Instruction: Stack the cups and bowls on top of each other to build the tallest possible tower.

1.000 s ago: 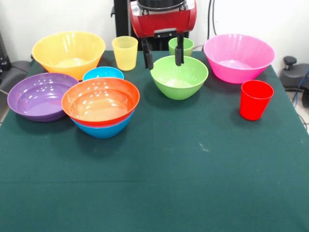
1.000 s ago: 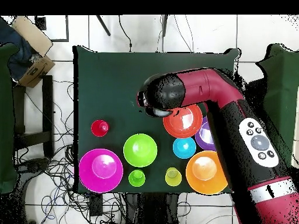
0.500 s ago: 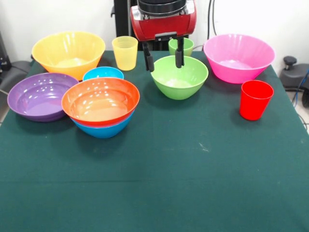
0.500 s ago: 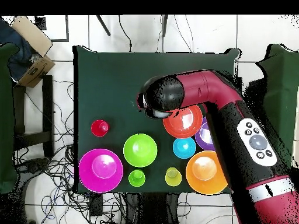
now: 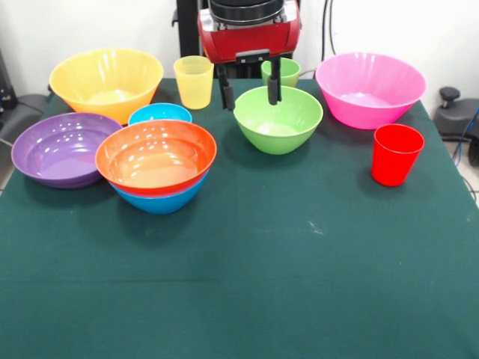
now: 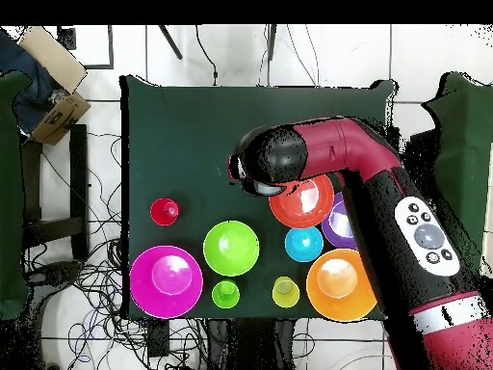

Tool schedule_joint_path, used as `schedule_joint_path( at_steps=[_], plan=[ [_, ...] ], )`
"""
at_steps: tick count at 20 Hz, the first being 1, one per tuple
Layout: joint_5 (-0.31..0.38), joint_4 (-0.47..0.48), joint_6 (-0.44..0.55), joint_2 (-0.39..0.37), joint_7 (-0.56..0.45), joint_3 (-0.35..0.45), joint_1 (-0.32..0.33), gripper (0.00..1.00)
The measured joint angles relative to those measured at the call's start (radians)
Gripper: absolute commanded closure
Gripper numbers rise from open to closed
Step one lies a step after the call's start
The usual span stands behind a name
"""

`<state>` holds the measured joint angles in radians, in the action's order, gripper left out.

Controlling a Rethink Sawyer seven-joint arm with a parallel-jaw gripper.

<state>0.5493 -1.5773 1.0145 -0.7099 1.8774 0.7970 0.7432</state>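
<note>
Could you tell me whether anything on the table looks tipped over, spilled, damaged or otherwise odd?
Nothing stands out. Every bowl and cup sits upright and looks intact, with no spill on the green cloth. The red-orange bowl is nested squarely in the big blue bowl; the gripper hangs open and empty.

My front camera looks across the green table (image 5: 247,284) at a slight downward angle, fairly near, facing the arm (image 5: 251,30). My overhead camera looks straight down from higher up, half-turned against it. Both share most of the tabletop (image 6: 193,135).
</note>
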Motion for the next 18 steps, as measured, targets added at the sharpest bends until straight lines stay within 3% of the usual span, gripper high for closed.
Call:
schedule_joint_path(
  at_steps=[18],
  plan=[
    [0.002,-0.007,-0.006,-0.001,0.0,-0.001,0.039,0.0]
  ],
)
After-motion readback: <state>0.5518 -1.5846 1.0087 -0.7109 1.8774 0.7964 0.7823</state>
